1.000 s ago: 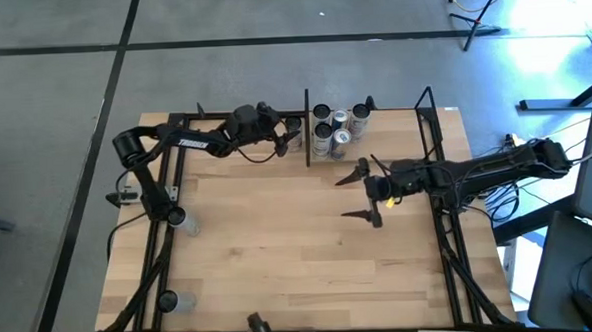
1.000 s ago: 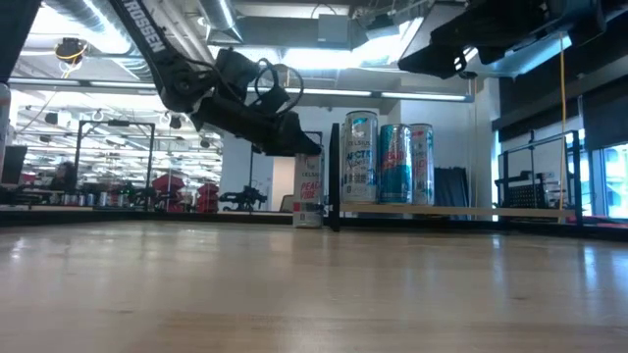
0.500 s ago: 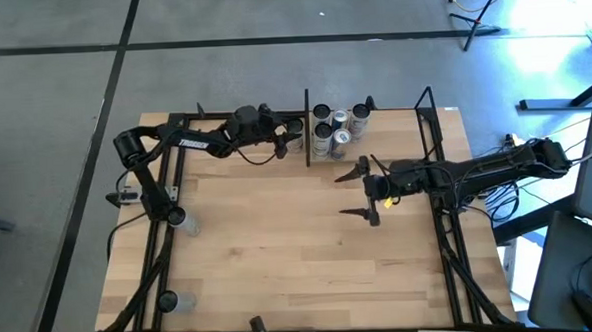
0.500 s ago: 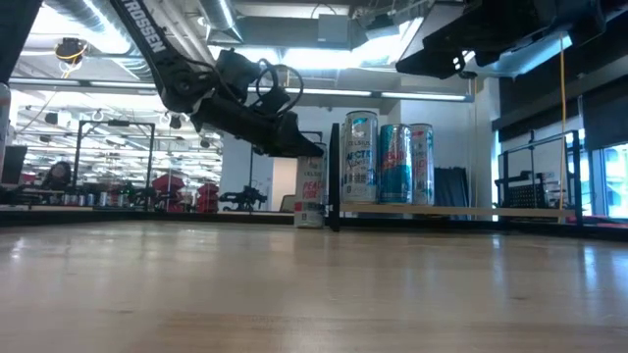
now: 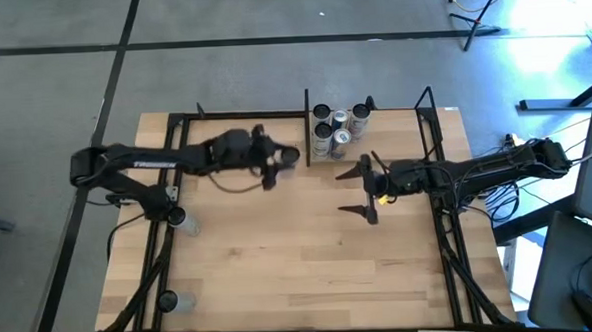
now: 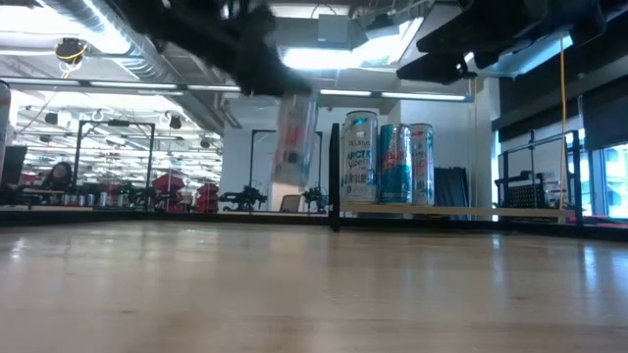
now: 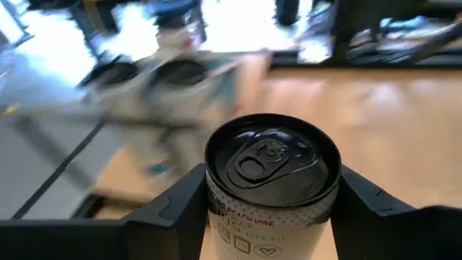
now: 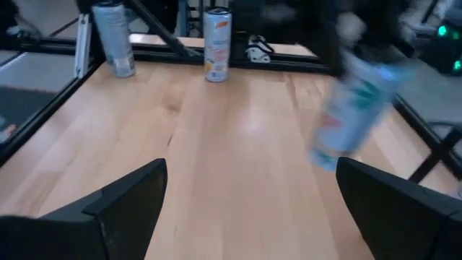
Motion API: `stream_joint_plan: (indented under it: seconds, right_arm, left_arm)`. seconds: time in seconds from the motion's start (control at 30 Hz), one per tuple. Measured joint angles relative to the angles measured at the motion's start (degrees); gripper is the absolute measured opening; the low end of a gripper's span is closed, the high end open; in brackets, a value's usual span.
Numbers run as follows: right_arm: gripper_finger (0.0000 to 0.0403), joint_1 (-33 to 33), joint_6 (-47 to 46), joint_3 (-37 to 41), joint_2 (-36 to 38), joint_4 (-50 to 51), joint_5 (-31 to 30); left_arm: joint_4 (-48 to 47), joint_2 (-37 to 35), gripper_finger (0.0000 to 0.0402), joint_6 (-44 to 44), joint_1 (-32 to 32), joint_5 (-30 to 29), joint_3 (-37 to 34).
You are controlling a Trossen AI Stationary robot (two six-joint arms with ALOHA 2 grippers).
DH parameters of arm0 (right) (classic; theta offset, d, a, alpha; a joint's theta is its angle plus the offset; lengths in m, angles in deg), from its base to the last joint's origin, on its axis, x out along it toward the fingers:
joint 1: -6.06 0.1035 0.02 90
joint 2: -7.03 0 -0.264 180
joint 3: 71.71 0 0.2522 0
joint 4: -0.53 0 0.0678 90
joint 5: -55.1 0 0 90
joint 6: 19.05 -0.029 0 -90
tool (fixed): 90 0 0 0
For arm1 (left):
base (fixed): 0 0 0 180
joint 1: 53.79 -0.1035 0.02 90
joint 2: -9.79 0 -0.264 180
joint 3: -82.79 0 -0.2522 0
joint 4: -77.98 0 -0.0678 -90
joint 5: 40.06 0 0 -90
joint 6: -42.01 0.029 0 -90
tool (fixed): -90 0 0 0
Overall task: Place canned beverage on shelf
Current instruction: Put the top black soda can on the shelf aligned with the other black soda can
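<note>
My left gripper (image 5: 288,157) is shut on a white can with a peach label (image 7: 271,184) to the left of the shelf's black upright (image 5: 307,125). The can shows blurred, above the tabletop, in the low view (image 6: 293,137) and in the right wrist view (image 8: 354,115). The shelf (image 6: 451,208) is a raised wooden board bay at the table's far edge. Several cans (image 5: 334,129) stand on it. My right gripper (image 5: 356,191) is open and empty in front of the shelf, above the table. My left gripper pinches the can's upper side wall (image 7: 216,209) between its two fingers (image 7: 180,206), one on each side just below the rim. The fingers come roughly level from the table's left. The can is lifted clear of the table and tilts slightly.
Two more cans stand by the table's left frame rails, one midway (image 5: 175,219) and one near the front (image 5: 182,301); both show in the right wrist view (image 8: 216,43). Black frame rails (image 5: 449,229) run along both sides. Bare wood (image 5: 300,256) lies in the middle.
My left gripper has lifted the white can off the table beside the shelf's upright and drawn it a little toward the near edge. The can now hangs clear and tilted. The left arm's elbow has swung toward the table's left.
</note>
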Motion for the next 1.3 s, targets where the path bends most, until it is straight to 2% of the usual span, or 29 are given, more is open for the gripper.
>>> stream_joint_plan:
  seconds: [0.2, 0.37, 0.47, 0.83, 1.0, 1.17, 1.3]
  right_arm:
    - [0.0388, 0.0, -4.7, 0.0, 0.0, 3.6, -1.5]
    - [0.0388, 0.1, -9.2, 0.0, 0.9, 11.3, -1.5]
    - [0.0388, 2.1, -9.7, 0.0, 0.9, 12.9, -3.9]
    - [0.0388, 15.6, -11.6, 0.0, 1.0, 17.6, -21.5]
    - [0.0388, 22.2, -18.1, 0.0, 1.0, 23.5, -27.9]
    - [0.0388, 26.6, -20.9, 0.0, 0.8, 25.1, -34.9]
    - [0.0388, 27.2, -21.3, 0.0, 0.8, 24.9, -35.8]
  left_arm:
    - [4.3, 1.2, 0.0191, -1.6, 11.3, -1.1, 0.0]
    - [15.3, 6.7, 0.0192, -4.5, 16.8, -2.6, 0.0]
    - [19.6, 11.4, 0.0193, -6.3, 17.7, -3.2, 1.4]
    - [15.4, 28.7, 0.0194, -5.5, 19.4, -2.7, 16.6]
    - [16.1, 30.7, 0.0194, -5.8, 19.5, -1.5, 18.0]
    - [15.4, 31.4, 0.0194, -6.7, 19.4, -1.1, 18.1]
    - [15.6, 31.4, 0.0198, -6.9, 20.0, -0.9, 18.1]
